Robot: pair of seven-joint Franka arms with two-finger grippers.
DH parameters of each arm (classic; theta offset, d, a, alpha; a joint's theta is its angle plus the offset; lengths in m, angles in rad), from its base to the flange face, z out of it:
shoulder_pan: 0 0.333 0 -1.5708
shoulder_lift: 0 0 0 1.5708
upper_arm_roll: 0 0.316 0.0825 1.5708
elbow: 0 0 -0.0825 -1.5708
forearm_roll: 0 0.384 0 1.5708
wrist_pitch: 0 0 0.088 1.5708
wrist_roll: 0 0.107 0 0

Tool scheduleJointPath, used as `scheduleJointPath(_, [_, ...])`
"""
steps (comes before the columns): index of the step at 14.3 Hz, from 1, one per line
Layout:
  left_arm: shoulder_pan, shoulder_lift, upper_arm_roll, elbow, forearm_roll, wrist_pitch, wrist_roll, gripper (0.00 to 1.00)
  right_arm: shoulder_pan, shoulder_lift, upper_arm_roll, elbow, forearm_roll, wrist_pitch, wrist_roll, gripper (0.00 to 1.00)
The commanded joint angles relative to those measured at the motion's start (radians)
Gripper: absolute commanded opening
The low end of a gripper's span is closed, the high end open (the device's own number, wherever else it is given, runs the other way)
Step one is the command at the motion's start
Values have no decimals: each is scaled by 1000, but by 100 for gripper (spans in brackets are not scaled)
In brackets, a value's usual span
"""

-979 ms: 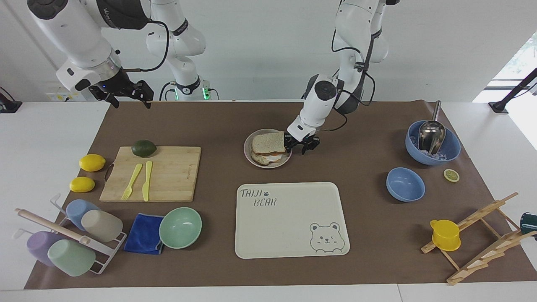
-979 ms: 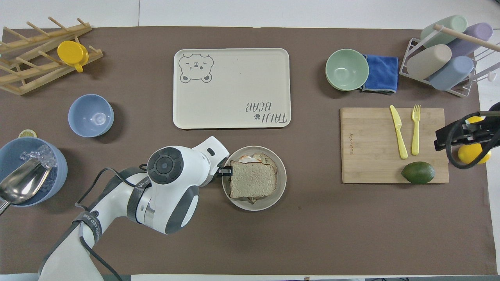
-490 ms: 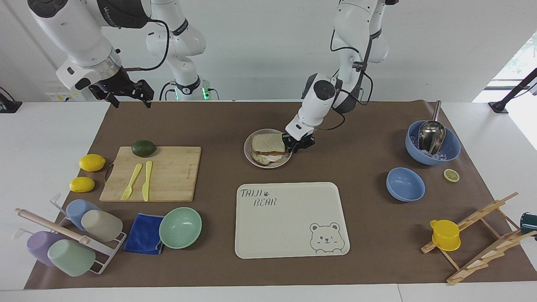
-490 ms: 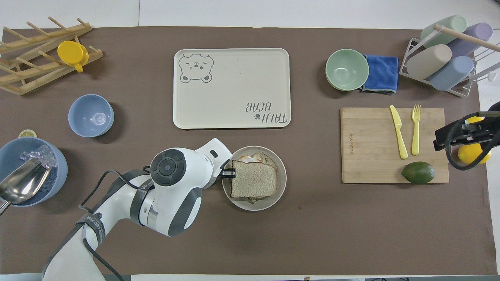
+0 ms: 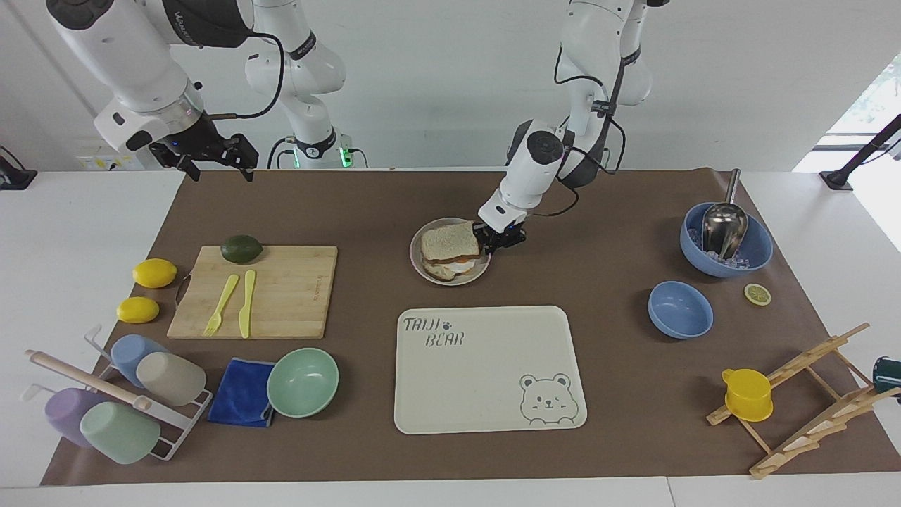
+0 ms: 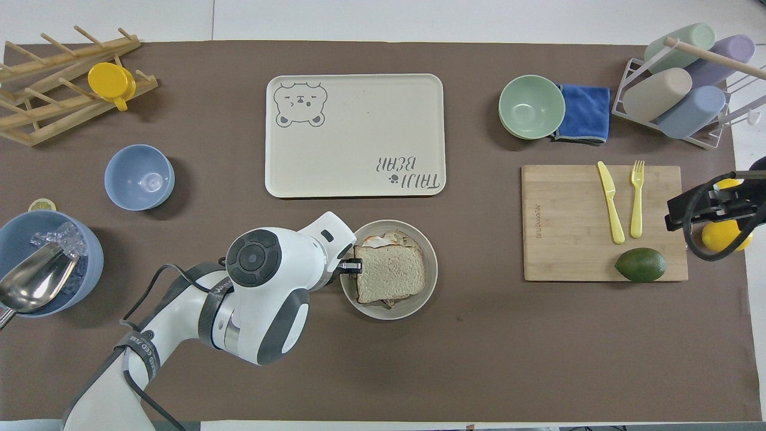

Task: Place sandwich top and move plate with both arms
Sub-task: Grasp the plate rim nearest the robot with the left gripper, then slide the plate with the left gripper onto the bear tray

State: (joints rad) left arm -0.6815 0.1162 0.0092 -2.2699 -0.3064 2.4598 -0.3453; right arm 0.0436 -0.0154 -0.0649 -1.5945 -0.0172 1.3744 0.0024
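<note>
The off-white plate point(image 5: 417, 258) point(image 6: 429, 288) sits mid-table, nearer the robots than the bear tray. On it lies the sandwich, with the sandwich top point(image 5: 448, 239) point(image 6: 389, 273), a speckled slice with a brown crust, lying over the egg and toast. My left gripper point(image 5: 493, 241) point(image 6: 350, 266) is low at the plate's edge toward the left arm's end, shut on the rim. My right gripper point(image 5: 218, 169) point(image 6: 679, 212) hangs open and empty in the air over the mat's edge at the right arm's end, waiting.
The cream bear tray point(image 5: 486, 394) lies just farther out than the plate. Toward the right arm's end are a cutting board point(image 5: 281, 310) with avocado, fork and knife, lemons, a mint bowl point(image 5: 303, 382) and a cup rack. Two blue bowls point(image 5: 679, 308) and a wooden rack stand toward the left arm's end.
My left gripper has moved in to the plate's rim and shut on it. The plate with the sandwich has shifted slightly toward the tray. The right arm has stayed put.
</note>
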Motion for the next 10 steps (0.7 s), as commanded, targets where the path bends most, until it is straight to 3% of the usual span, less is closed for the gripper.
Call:
scheduleJointPath(1, [-12,-13,14,-16,-39,13,5,0,-13,-12,4,-10,22,6,-19,100])
scheduleJointPath(7, [91,-49,17,139,-54,-212,14,0,-13,-12,2,-10,22,6,-19,100])
scheduleJointPath(10, [167,15,18,318,-57,-333,11,0,-13,-12,2,-10,22,6,-19,100])
